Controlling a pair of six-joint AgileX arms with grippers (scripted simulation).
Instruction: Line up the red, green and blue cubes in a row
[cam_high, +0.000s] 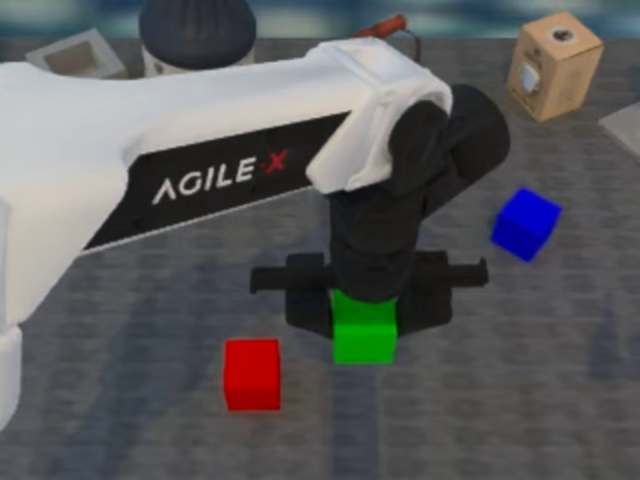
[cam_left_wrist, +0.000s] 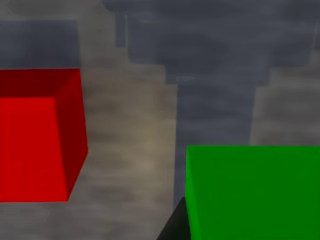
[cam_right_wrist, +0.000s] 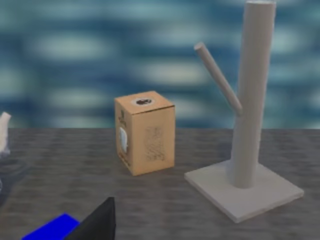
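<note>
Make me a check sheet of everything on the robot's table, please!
Surface: grey mottled table.
Job's things: red cube at front left; green cube beside it, apart; blue cube farther right and back, out of line.
Clutter: brown carton at back right; pale stand with a slanted peg; dark round object at back.
Grippers: left claw directly over the green cube; right claw not in the top view.
Cables: nothing seen.
Surroundings: blurred blue backdrop.

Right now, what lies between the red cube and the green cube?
Nothing: only bare table separates the red cube and the green cube, as the top and left wrist views show.
</note>
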